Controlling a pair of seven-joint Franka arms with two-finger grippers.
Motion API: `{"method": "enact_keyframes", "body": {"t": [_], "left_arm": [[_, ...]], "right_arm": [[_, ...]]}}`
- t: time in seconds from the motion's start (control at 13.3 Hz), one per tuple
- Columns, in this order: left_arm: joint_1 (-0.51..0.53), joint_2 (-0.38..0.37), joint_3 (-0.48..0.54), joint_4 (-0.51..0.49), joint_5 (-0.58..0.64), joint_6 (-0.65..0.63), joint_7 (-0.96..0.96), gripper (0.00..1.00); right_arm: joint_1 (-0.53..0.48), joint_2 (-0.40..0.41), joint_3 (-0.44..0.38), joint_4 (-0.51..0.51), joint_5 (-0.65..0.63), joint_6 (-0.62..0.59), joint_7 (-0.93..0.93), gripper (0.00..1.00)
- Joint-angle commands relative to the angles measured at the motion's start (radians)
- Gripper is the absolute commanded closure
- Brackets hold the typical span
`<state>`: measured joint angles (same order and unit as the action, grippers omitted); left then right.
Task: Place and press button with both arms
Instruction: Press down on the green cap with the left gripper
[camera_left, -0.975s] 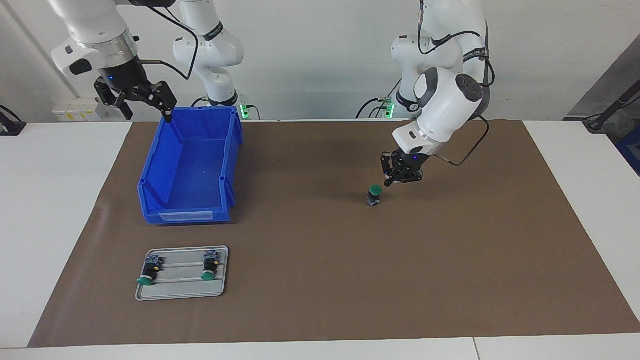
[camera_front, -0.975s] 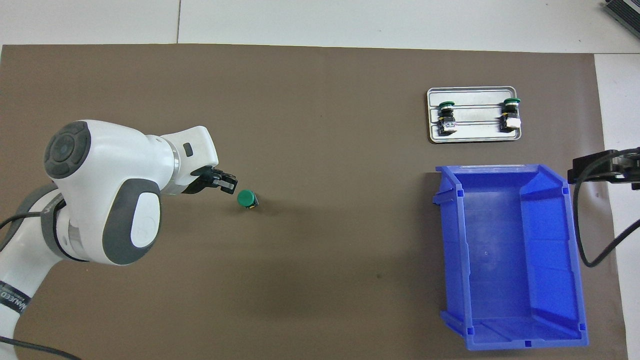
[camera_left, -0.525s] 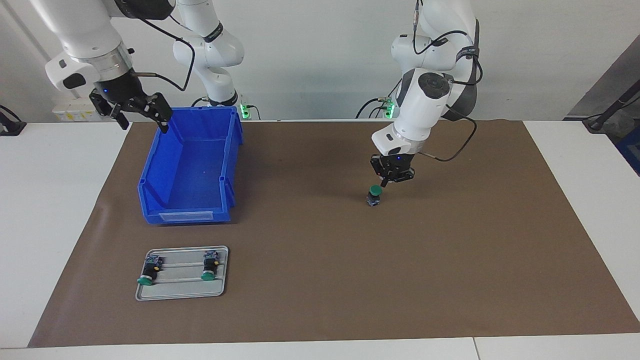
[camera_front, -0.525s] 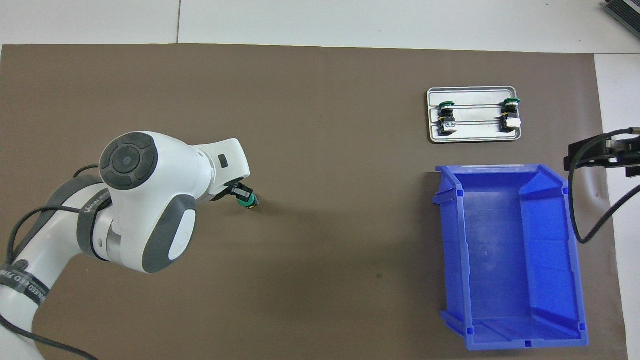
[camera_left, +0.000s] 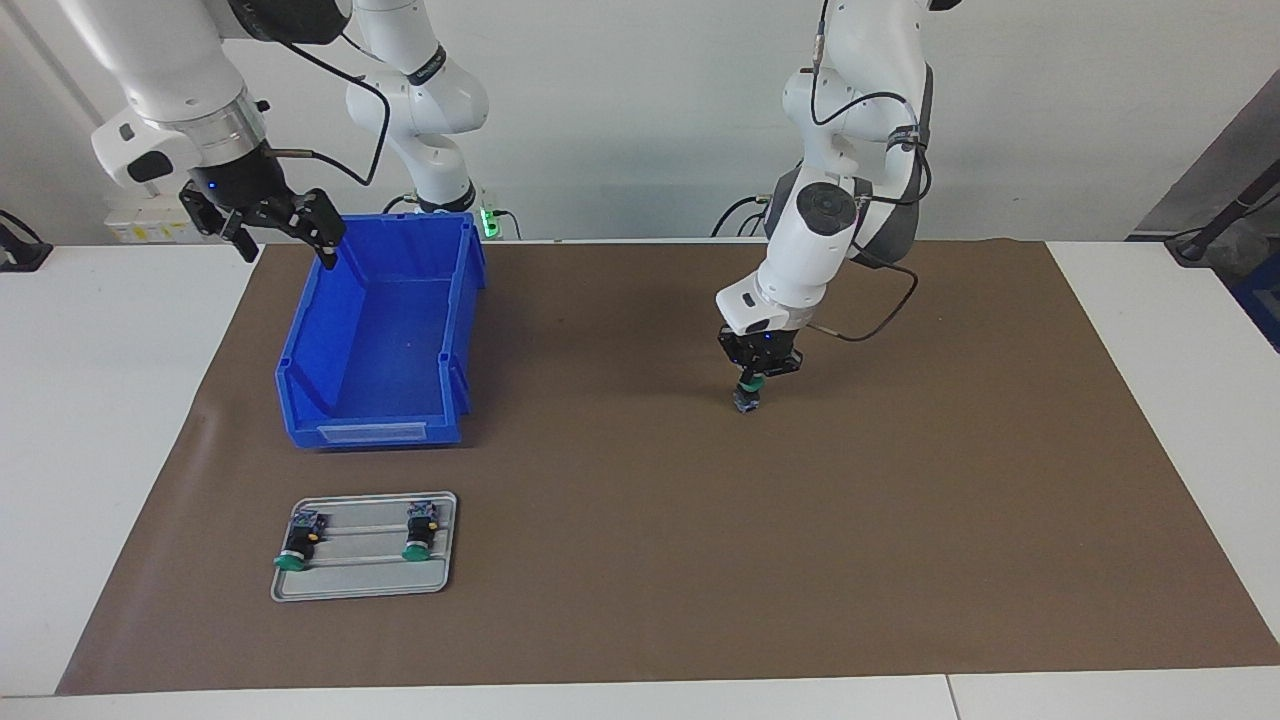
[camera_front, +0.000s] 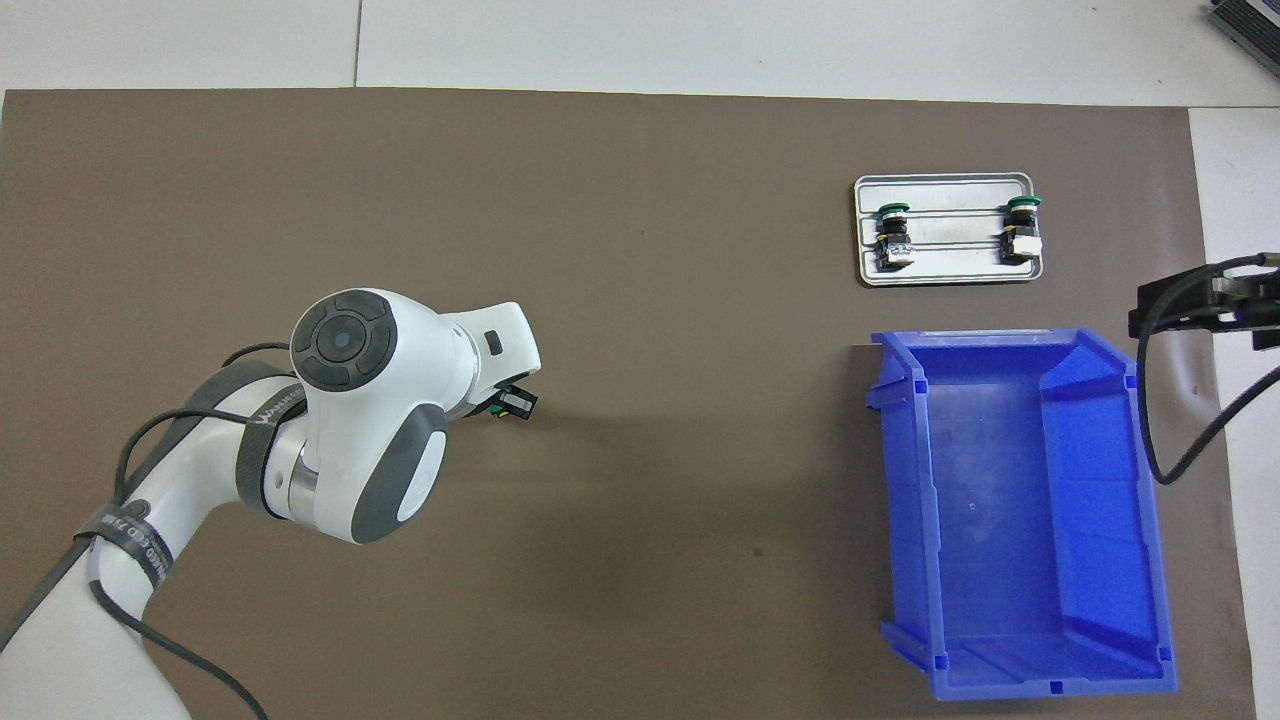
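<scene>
Pressing is in hand mid-counter: left gripper (camera_left: 750, 378), jaws unreadable, on the button (camera_left: 745, 398); next, straight-down push while right gripper (camera_left: 268, 222), jaws spread, waits.

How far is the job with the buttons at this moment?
Done: one button stands upright on the brown mat. In hand: the left gripper is directly on its green cap, apparently pressing. The right gripper waits open over the blue bin edge. Left: two buttons lie on the grey tray.
</scene>
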<state>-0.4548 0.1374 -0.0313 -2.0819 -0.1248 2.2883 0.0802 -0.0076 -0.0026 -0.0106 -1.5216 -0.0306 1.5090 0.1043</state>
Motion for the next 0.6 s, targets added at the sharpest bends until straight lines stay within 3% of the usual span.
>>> {"method": "enact_keyframes", "body": {"t": [0.0, 0.22, 0.53], "left_arm": [[-0.015, -0.009, 0.014, -0.064, 0.025, 0.065, -0.023, 1.00], [-0.004, -0.010, 0.016, -0.052, 0.024, 0.040, -0.023, 1.00], [0.013, -0.064, 0.027, 0.067, 0.024, -0.120, -0.025, 1.00]], "right_arm": [[-0.012, -0.004, 0.004, 0.000, -0.006, 0.043, -0.043, 0.00], [-0.008, -0.005, 0.004, 0.000, -0.006, 0.042, -0.043, 0.00], [-0.006, -0.005, 0.004, 0.000, -0.003, 0.043, -0.043, 0.00]]}}
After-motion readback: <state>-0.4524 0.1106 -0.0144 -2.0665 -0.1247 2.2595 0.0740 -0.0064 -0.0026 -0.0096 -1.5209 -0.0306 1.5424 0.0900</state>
